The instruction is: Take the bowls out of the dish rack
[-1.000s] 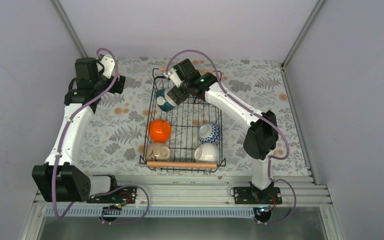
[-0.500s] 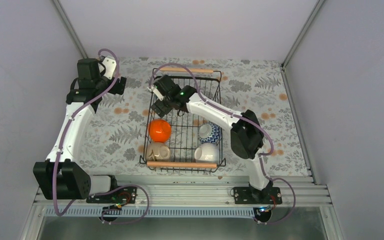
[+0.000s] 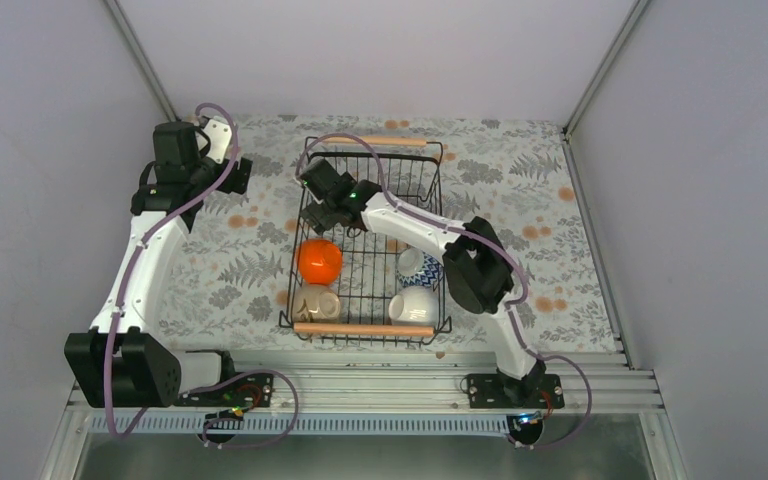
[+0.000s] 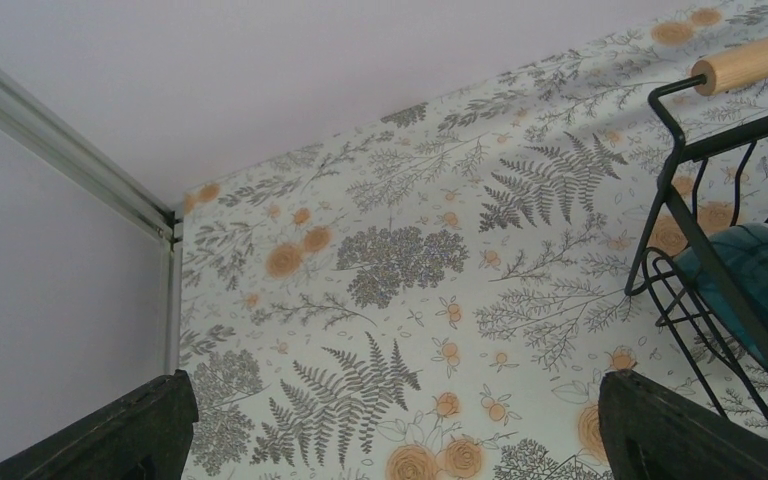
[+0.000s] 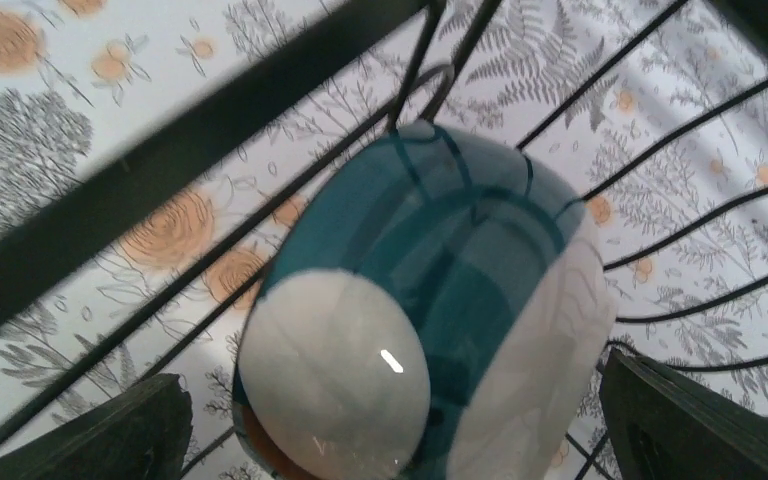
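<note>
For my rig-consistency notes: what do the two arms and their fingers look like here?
Both the left arm and right arm have white links, black joint housings and a mauve cable looping alongside. A green light glows near the right wrist. The fingers are dark, matte and wedge-shaped.

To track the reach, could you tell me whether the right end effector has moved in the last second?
Yes. The right end effector moved left and nearer, off the far wooden handle of the dish rack, toward its left wall.
</note>
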`<state>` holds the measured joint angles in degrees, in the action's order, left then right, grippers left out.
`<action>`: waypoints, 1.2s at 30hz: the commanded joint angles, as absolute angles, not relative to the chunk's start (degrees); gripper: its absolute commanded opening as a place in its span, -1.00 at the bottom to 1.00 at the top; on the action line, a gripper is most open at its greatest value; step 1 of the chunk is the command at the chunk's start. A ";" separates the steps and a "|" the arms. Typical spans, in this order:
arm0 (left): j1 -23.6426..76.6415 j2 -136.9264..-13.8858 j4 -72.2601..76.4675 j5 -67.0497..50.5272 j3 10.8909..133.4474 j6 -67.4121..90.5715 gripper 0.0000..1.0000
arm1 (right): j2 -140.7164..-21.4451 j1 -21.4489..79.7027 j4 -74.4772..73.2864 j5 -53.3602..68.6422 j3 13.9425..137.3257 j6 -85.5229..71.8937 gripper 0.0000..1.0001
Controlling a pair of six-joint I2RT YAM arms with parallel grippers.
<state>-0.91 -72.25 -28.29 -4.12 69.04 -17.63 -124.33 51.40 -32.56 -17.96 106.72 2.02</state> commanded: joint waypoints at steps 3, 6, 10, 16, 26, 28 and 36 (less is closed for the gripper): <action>-1.14 -72.33 -27.20 -4.79 69.90 -17.81 1.00 | -126.45 53.13 -30.68 -21.33 105.84 0.36 1.00; -1.14 -72.59 -27.01 -5.08 69.72 -17.58 1.00 | -127.01 53.17 -30.33 -23.95 105.11 0.29 1.00; -1.14 -72.14 -26.99 -5.03 69.40 -17.58 1.00 | -125.89 53.32 -29.66 -28.72 104.51 1.22 0.98; -1.22 -71.75 -26.89 -5.63 68.70 -17.67 1.00 | -122.62 53.23 -29.72 -31.16 103.04 3.18 0.40; -1.23 -71.46 -26.99 -5.88 69.00 -17.14 1.00 | -117.28 52.17 -29.89 -29.46 99.11 4.67 -0.22; -1.21 -71.35 -26.92 -5.80 68.85 -17.15 1.00 | -115.94 51.12 -30.29 -28.51 99.18 4.72 -0.24; -1.21 -72.02 -25.88 -4.27 68.18 -17.31 1.00 | -109.00 48.03 -33.15 -21.79 99.23 5.69 -0.28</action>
